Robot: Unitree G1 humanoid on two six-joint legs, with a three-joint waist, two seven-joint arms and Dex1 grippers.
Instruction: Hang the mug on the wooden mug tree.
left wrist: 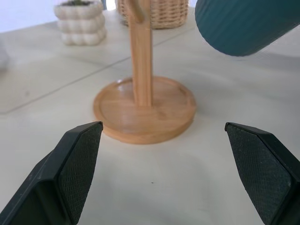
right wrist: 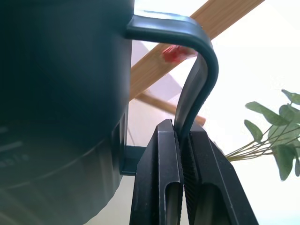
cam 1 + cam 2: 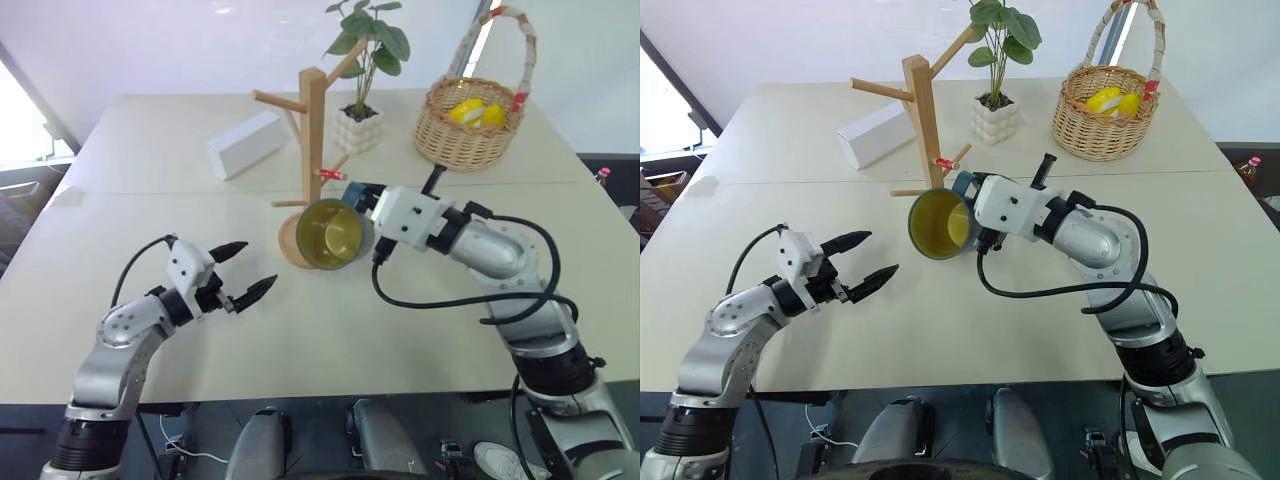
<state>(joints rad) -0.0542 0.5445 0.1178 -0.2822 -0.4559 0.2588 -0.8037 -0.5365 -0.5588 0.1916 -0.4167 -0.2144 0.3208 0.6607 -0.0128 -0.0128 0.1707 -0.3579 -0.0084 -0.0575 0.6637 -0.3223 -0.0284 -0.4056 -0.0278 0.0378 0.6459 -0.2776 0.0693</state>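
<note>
Where the two pale tabletops meet along a seam, the table (image 3: 120, 330) carries every object in the scene but the mug. The wicker basket (image 3: 470, 125), holding yellow items, stands at the far right side; a potted green plant (image 3: 362, 110) in a white bubbled pot stands beside it to the left, and a white rectangular box (image 3: 245, 143) lies further left, tilted on the surface. The wooden mug tree (image 3: 313, 130) stands upright near the table's middle, in front of the plant, its round disc base resting on the table and its angled pegs bare; a small red tag (image 3: 329, 174) hangs from a low peg on the right side of the post. The mug (image 3: 335, 233) is held off the table, lying on its side just in front of the post and over the disc base, with its yellow-olive mouth facing the camera. The right gripper (image 2: 183, 154) is clamped on the mug's loop handle, both fingers pressed against the thin handle wall, as the right wrist view shows. The left gripper (image 3: 247, 272) hangs above the table to the left of the tree, well apart from the mug, its two black fingers spread wide with nothing between them.
</note>
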